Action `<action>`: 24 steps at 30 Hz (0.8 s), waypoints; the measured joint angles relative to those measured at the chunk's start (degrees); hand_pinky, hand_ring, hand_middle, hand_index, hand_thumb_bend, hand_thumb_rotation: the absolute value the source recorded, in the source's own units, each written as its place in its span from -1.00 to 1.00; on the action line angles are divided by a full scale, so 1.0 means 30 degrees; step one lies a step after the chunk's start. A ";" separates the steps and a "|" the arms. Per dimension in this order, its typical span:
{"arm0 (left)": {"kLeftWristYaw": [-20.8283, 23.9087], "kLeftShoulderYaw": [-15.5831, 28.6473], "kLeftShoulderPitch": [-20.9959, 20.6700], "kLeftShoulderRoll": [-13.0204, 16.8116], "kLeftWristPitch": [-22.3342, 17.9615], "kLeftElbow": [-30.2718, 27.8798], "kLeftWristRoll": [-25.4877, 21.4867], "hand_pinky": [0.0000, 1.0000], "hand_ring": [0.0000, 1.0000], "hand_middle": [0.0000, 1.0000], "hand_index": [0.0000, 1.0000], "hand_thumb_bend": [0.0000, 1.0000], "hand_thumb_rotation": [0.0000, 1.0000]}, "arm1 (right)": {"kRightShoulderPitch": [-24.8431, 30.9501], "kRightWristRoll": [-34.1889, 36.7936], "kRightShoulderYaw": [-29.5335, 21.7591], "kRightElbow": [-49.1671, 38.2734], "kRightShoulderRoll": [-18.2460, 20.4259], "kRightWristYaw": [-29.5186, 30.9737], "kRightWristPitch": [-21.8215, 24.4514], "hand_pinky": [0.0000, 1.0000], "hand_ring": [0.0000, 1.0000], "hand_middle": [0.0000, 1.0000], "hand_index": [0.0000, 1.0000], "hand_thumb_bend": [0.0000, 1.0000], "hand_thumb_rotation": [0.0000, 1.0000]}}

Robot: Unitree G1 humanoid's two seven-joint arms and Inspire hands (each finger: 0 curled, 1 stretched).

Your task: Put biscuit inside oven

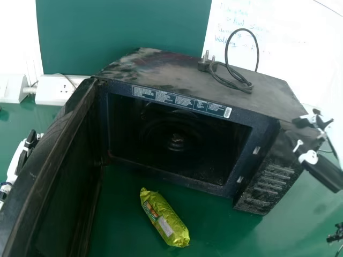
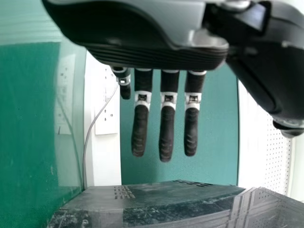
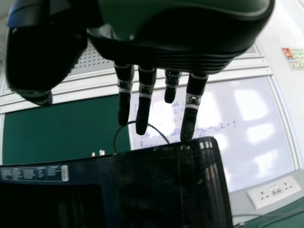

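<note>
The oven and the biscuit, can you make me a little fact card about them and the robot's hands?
Biscuit pack: yellow-green, on the table, not in the oven yet
Oven: black, its front facing the robot
Door: wide open, on the left
On top: black cord with a plug
Left robot hand: fingers straight
Right robot hand: fingers straight

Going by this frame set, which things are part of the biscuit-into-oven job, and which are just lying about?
Part of the job:
- biscuit packet, in front of the oven
- microwave oven
- oven door, swung open

Just there:
- power cord and plug, on the oven's top
- white socket strip
- whiteboard behind
</note>
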 measured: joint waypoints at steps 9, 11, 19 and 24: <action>-0.0001 0.0000 0.0000 0.0000 -0.0001 -0.0005 -0.0006 -0.34 -0.23 -0.11 -0.03 0.04 -0.84 | 0.0311 0.2748 -0.0467 0.0693 0.0008 -0.0023 -0.1697 0.00 0.34 0.53 0.60 0.57 0.03; -0.0001 0.0000 0.0000 0.0000 -0.0002 -0.0005 -0.0005 -0.34 -0.22 -0.12 -0.03 0.04 -0.84 | 0.0444 0.2973 -0.0508 0.0975 0.0006 -0.0064 -0.2237 -0.01 0.31 0.50 0.59 0.62 0.14; -0.0048 0.0001 0.0001 0.0001 -0.0010 -0.0003 -0.0014 -0.34 -0.23 -0.12 -0.03 0.04 -0.84 | 0.0641 0.3164 0.0091 0.0906 -0.0180 -0.0313 -0.2265 -0.05 0.31 0.49 0.57 0.59 0.04; -0.0043 0.0003 0.0000 0.0001 -0.0017 -0.0003 -0.0016 -0.34 -0.23 -0.13 -0.03 0.04 -0.84 | 0.0426 0.4259 0.1369 0.0349 -0.0791 -0.0204 -0.1038 -0.12 0.26 0.44 0.61 0.63 -0.01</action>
